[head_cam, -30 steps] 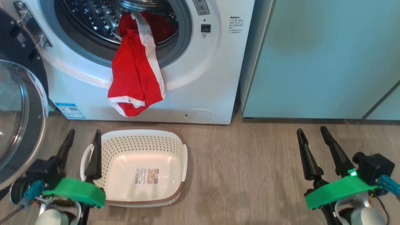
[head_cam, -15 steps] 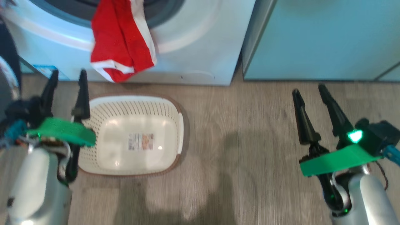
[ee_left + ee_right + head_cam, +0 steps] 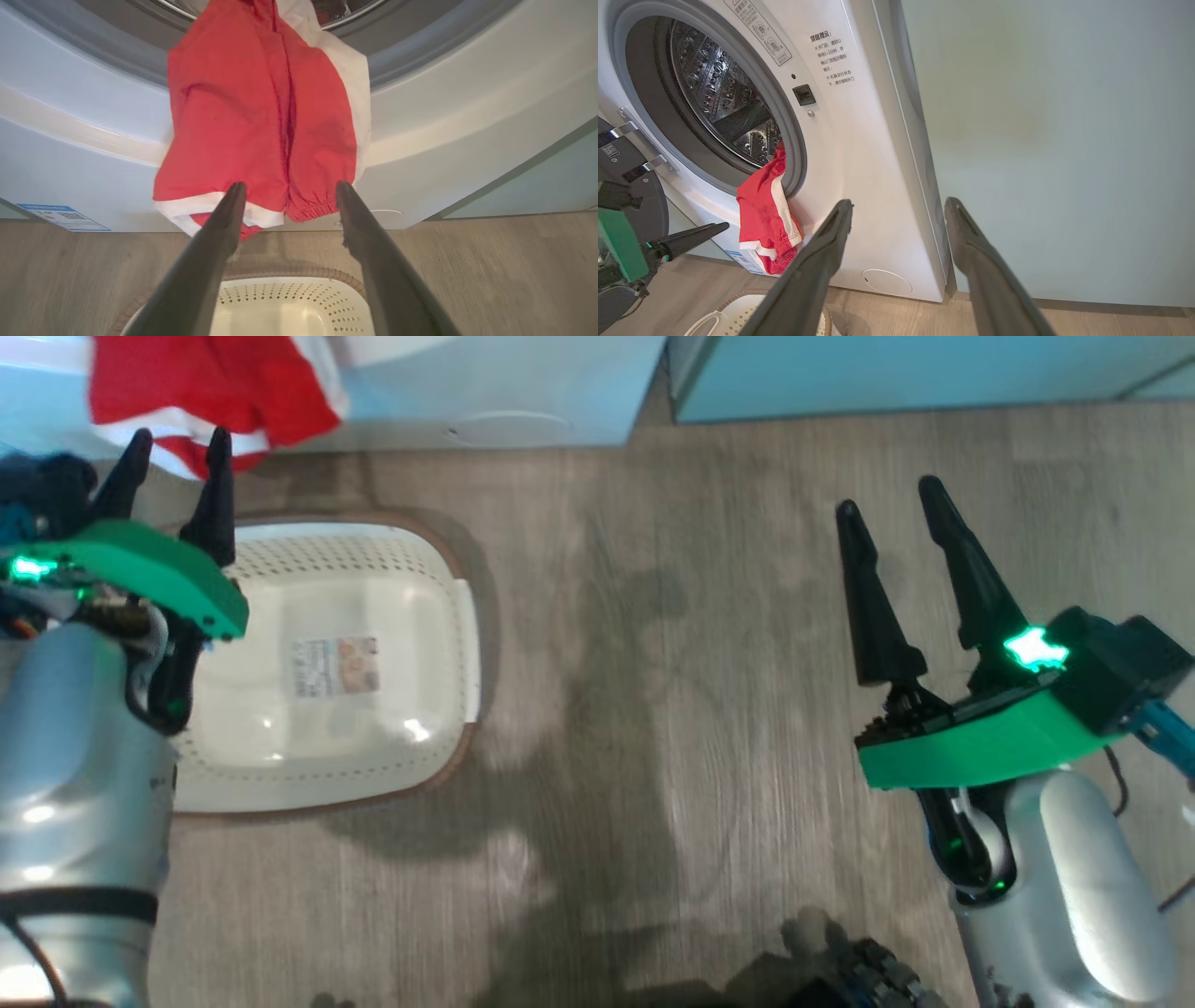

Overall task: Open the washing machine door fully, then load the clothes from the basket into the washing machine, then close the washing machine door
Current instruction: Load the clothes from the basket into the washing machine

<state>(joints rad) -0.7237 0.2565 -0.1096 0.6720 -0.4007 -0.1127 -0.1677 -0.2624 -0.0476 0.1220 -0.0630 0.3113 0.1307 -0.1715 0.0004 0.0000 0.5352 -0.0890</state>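
Red clothes with white trim hang out of the washing machine over its grey seal and down its white front. The hem also shows at the head view's top left as clothes. My left gripper is open, its tips level with that hem and apart from it, above the basket's far rim. The cream basket sits on the floor with nothing in it. The washing machine door stands swung open at the left. My right gripper is open over bare floor, holding nothing.
Pale teal cabinets stand right of the washer. Wood-look floor stretches between the basket and my right arm. A dark part of my base shows at the bottom edge. The steel drum is visible through the opening.
The head camera has tilted down, pushing the washer to the top edge. My left gripper now stands lower beside the basket, near the hanging hem. Both grippers remain open.
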